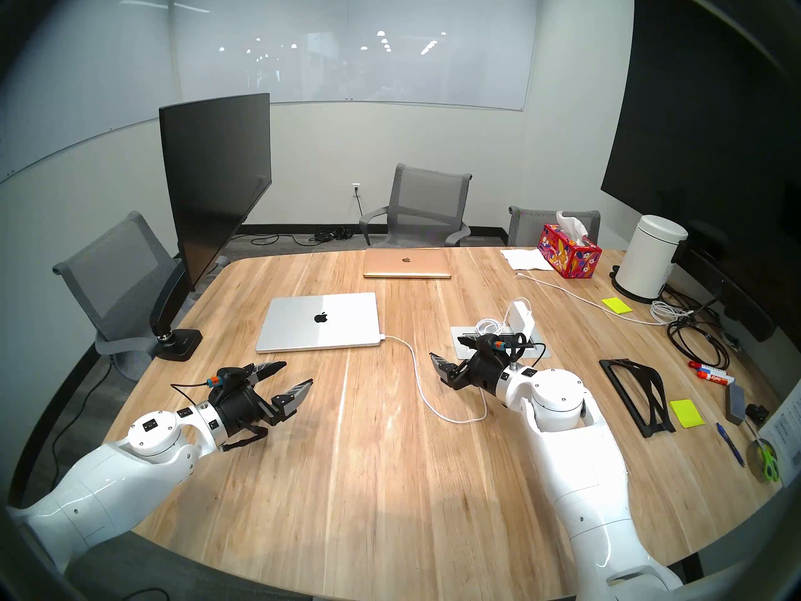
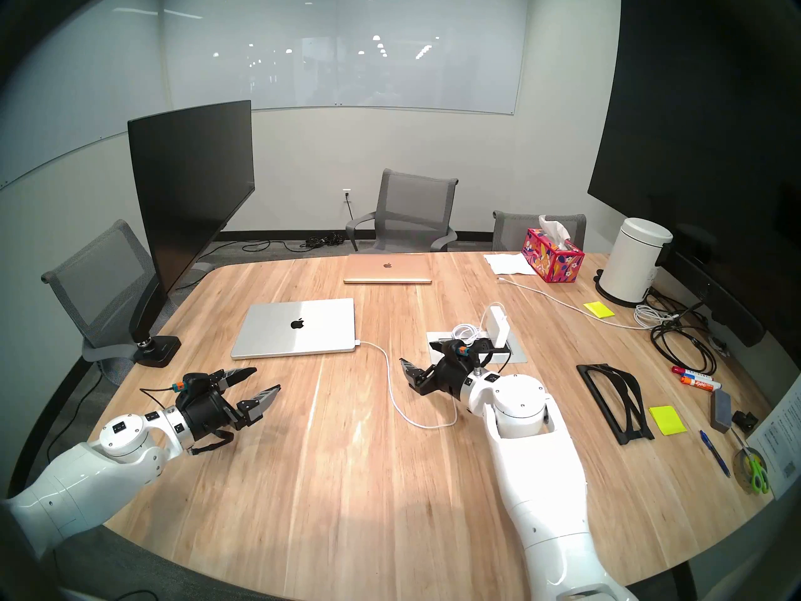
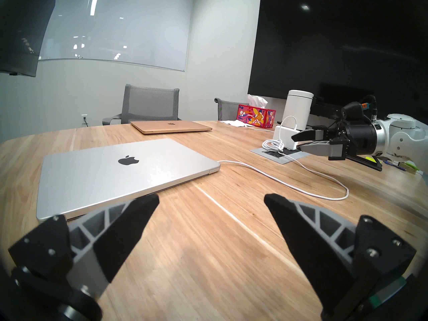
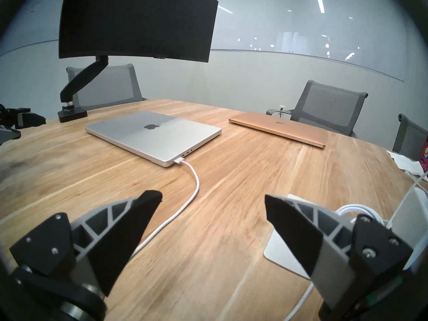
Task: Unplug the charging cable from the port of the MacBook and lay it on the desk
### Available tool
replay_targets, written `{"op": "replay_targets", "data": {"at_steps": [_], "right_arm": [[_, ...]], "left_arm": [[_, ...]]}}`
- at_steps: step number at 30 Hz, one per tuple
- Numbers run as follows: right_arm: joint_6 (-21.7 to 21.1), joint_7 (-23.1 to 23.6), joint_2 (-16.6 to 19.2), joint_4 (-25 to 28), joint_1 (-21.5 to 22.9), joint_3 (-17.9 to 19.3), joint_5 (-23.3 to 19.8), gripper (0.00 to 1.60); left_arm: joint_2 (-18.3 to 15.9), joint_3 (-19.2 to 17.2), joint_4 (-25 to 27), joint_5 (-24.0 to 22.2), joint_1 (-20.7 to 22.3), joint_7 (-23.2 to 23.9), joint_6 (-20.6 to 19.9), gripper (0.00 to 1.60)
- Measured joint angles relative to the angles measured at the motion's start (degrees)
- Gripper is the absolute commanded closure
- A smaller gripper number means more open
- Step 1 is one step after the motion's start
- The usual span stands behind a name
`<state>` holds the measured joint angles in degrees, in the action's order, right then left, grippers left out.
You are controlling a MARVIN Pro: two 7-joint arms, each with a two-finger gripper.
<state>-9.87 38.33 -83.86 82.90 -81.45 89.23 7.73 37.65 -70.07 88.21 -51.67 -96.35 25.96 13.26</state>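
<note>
The closed silver MacBook lies on the wood-grain desk. The white charging cable is plugged into the port on its right edge. The cable loops across the desk toward its white power brick, which stands in a desk outlet. My right gripper is open and empty. It hovers just right of the cable's loop, and the cable runs between its fingers in the right wrist view. My left gripper is open and empty in front of the MacBook.
A gold laptop lies at the far edge. A monitor on an arm stands at the left. The outlet plate is set into the desk. A tissue box, white canister, black cords and black stand are at the right.
</note>
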Motion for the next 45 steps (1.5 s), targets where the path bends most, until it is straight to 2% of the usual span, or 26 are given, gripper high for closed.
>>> {"op": "replay_targets", "data": {"at_steps": [32, 45], "right_arm": [[1.73, 4.51, -0.37, -14.71, 12.48, -4.81, 1.93, 0.0], [2.92, 5.8, -0.84, -19.31, 16.28, -6.5, 2.69, 0.0]], "left_arm": [[-0.07, 0.13, -0.02, -0.08, 0.1, -0.04, 0.0, 0.0], [-0.1, 0.17, -0.02, -0.11, 0.13, -0.05, 0.01, 0.0]]}}
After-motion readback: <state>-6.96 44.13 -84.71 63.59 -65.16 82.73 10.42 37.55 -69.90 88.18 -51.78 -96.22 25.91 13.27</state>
